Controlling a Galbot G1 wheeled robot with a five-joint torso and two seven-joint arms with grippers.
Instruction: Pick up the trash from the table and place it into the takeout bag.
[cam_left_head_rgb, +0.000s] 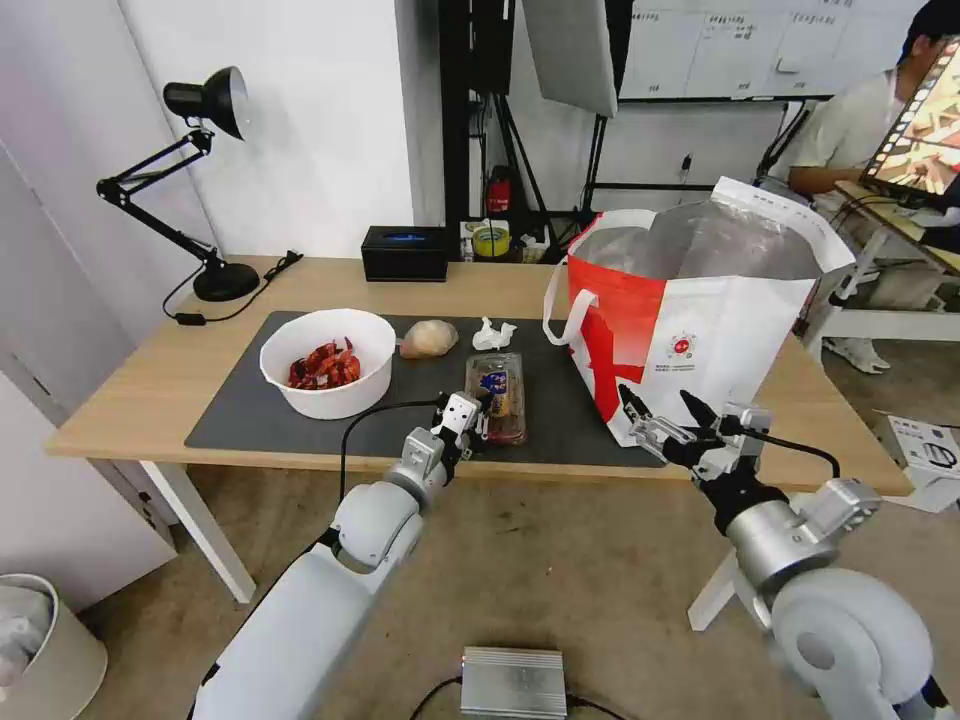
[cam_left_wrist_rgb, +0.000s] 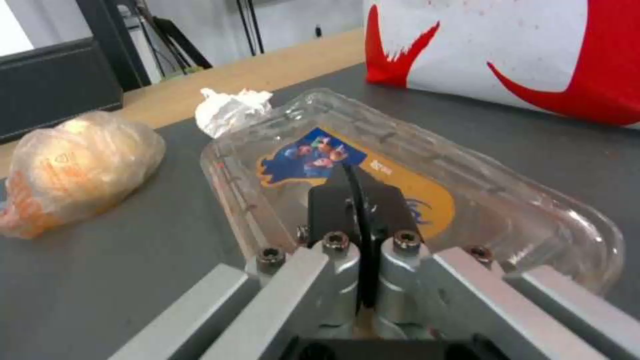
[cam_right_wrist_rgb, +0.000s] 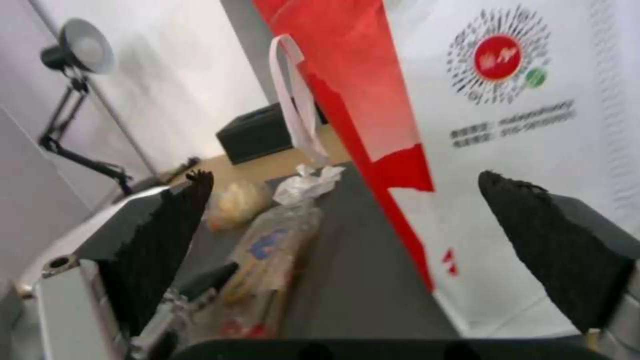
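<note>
On the dark mat of the table stand a white bowl of red shells, a beige wrapped lump, a crumpled tissue and a clear hinged tray. My left gripper lies over the tray's near end, resting on its lid. The red-and-white takeout bag stands open at the mat's right end. My right gripper hangs open just in front of the bag's lower left corner, holding nothing.
A black box and a desk lamp stand at the table's back. A silver box lies on the floor between my arms. A white bin is at the lower left. Another table stands beyond the bag on the right.
</note>
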